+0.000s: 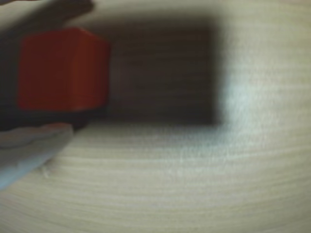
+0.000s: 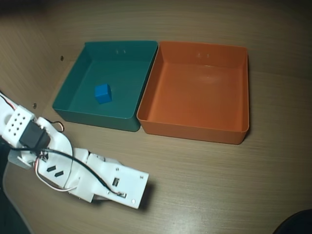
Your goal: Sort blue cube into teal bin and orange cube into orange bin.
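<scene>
Fingers [image 1: 29, 145] clamp the orange cube [image 1: 63, 70] at nine o'clock in the wrist view, its faces square to the gripper [image 1: 46, 65]. Overhead, the blue cube [image 2: 103, 93] sits slightly skewed inside the teal bin [image 2: 73, 87], at nine o'clock from the orange bin [image 2: 195, 127].

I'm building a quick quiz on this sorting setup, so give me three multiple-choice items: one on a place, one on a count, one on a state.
1. Where does the blue cube lie?
A. On the bare table
B. In the teal bin
C. In the orange bin

2. How many cubes lie in the orange bin?
A. None
B. One
C. Two

3. Where is the orange cube in the wrist view?
A. Far off on the table
B. Inside a bin
C. Right up at the gripper

Answers: 1 B, the overhead view shows the blue cube on the teal floor. 2 A, the orange bin's floor is bare. 3 C, the cube fills the upper left between the dark finger above and the pale one below, over wood grain.
</scene>
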### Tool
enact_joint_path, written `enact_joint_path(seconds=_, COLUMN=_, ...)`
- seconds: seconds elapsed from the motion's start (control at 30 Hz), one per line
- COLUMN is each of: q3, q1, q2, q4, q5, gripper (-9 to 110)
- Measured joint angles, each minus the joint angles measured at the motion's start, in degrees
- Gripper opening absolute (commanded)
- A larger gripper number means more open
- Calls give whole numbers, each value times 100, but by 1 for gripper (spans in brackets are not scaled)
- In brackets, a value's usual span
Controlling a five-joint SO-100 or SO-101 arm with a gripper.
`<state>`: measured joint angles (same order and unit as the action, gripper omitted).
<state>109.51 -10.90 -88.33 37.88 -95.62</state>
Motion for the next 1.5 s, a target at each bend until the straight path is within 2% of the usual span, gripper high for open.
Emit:
enact_joint_path(seconds=0.43, q3=0, q1=26, q2=422, q4=-132, q5=0, gripper=25)
enact_joint_path(seconds=0.77, q3=0, q1=26, q2=422, q4=-132, q5=0, gripper=-8)
enact_joint_path(seconds=0.9, q3=0, q1=26, q2=422, q4=-132, q5=0, gripper=-4)
enact_joint_path(seconds=1.27, q3=-114, q1=26, q2=413, q4=-132, q5=0, gripper=-6)
enact_joint_path(seconds=1.5, q3=-721, q1=88, q2=-237, q4=-132, q5=0, gripper=-6)
